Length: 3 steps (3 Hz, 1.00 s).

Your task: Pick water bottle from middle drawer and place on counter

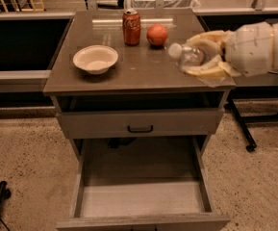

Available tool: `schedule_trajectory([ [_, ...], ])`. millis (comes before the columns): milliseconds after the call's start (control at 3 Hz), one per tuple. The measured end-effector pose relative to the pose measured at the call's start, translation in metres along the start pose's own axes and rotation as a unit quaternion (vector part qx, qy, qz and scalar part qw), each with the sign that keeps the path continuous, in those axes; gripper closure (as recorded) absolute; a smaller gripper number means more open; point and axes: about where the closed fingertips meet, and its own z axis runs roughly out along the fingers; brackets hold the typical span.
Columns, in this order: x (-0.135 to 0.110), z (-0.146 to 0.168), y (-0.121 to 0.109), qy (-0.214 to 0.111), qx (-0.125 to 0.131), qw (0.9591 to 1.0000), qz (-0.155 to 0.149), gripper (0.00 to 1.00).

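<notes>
My gripper (201,57) reaches in from the right and is shut on the water bottle (187,56). The clear bottle lies on its side between the pale fingers (207,72), white cap pointing left, held just above the right part of the counter (129,71). The middle drawer (141,196) is pulled out below, its pale plank floor bare.
On the counter stand a red soda can (132,27), an orange fruit (157,34) and a white bowl (95,58). The upper drawer front with a black handle (140,128) is closed. A black chair base (246,129) stands to the right on the speckled floor.
</notes>
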Motion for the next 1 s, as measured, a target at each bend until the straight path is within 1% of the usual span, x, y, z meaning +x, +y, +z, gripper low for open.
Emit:
schedule_trajectory([
  [333, 0.004, 0.043, -0.043, -0.042, -0.009, 0.9981, 0.045, 1.00],
  [667, 0.009, 0.084, -0.077, -0.074, -0.006, 0.9924, 0.098, 1.00],
  [1000, 0.019, 0.113, -0.097, -0.098, 0.008, 0.9837, 0.151, 1.00],
])
